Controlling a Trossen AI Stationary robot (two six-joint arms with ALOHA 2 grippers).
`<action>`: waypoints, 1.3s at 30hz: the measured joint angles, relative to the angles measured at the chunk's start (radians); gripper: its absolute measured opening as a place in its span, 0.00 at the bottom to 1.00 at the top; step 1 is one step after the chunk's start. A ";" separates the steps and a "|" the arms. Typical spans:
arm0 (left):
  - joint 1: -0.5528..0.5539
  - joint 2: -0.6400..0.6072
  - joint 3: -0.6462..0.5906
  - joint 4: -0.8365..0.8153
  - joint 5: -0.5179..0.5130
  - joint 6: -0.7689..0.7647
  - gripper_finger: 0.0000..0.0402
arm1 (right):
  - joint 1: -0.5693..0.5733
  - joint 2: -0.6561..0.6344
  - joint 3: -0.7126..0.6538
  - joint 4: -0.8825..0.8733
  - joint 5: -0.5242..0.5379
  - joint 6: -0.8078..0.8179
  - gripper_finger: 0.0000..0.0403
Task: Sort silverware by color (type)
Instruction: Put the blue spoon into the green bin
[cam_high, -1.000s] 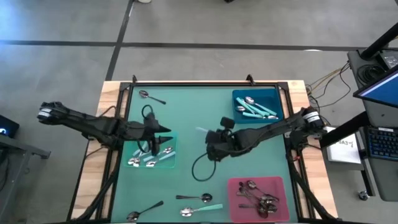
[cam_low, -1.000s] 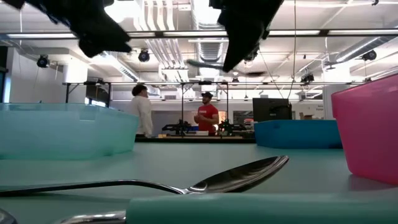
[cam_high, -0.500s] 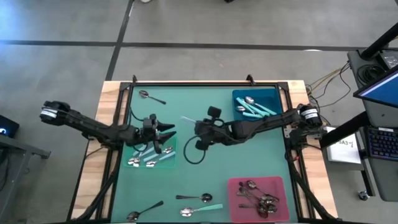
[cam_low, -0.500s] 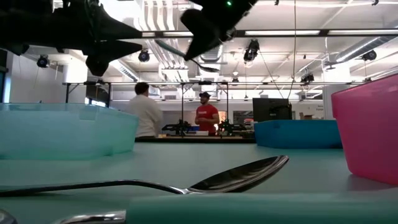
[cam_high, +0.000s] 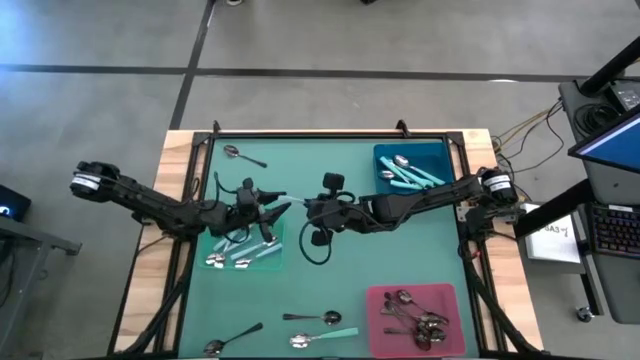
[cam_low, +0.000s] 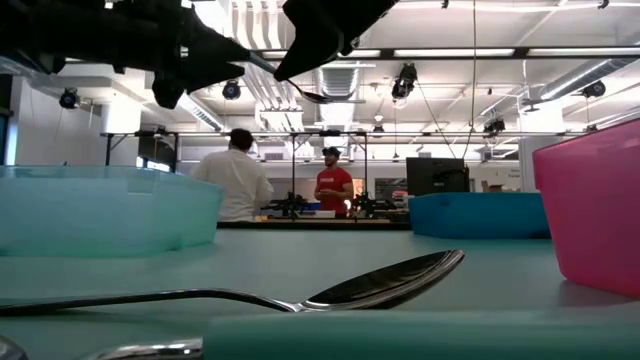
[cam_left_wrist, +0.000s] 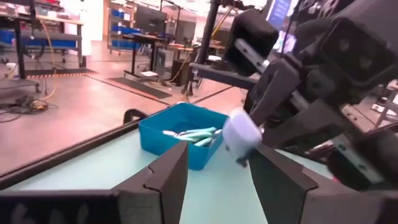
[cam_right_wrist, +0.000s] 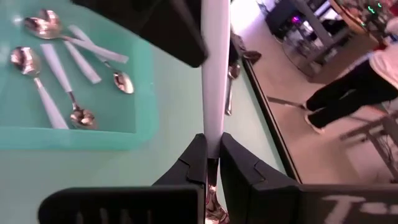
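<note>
From above I see my right gripper out over the middle of the green table, pinching a pale spoon by its bowl end so the pale handle sticks out toward my left gripper. My left gripper is right there at the handle's tip, over the edge of the teal tray, and its fingers are spread apart with nothing in them. More spoons lie in the teal tray, in the blue tray and in the pink tray, and a few lie loose on the table at the near edge and in the far left corner. From the low camera I see both dark grippers up high, close together, and one loose spoon lying right in front. Two people stand far back in the room. From my left wrist I see my open fingers with the pale handle tip just past them, and the blue tray behind. From my right wrist I see my fingers squeezed tight on the spoon, and five spoons in the teal tray below
</note>
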 joint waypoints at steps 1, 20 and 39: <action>0.000 0.000 0.004 0.001 0.000 0.001 0.38 | 0.002 0.000 0.000 0.003 -0.008 -0.008 0.03; -0.002 0.033 0.049 0.003 0.026 -0.044 0.06 | 0.011 0.001 0.000 0.042 -0.018 -0.064 0.04; -0.003 -0.175 0.047 -0.503 0.035 -0.243 0.05 | 0.014 -0.066 0.001 -0.277 -0.028 0.357 0.44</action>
